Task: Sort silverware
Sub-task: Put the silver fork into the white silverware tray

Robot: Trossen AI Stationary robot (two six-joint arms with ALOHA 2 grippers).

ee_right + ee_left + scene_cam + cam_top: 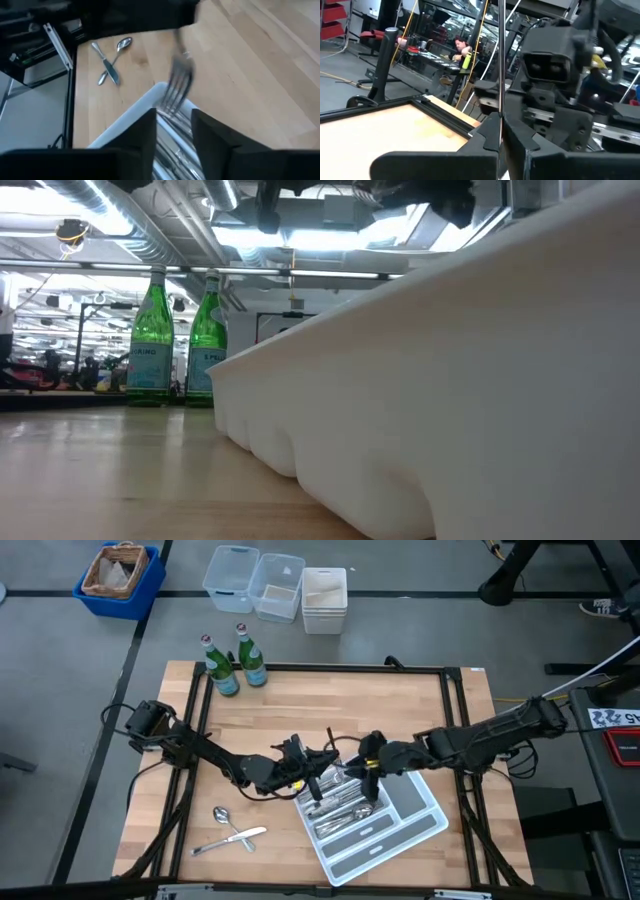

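Most silverware is lying sorted in the tray (425, 830); a spoon (222, 814) and knife (232, 838) are waiting at seven o'clock; the right gripper (172, 125), fingers parted, is opening to take a fork (176, 87); the left gripper (501, 142) is clamping a thin utensil handle (500, 60)

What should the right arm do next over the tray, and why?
Probably move the right gripper onto the fork and close on it. Its fingers stand open with the tines just beyond them, gripping nothing, while the left gripper is shut on a slim metal shaft, apparently that fork's handle. Taking the fork should let the left gripper let go and the right arm lower it into the white tray.
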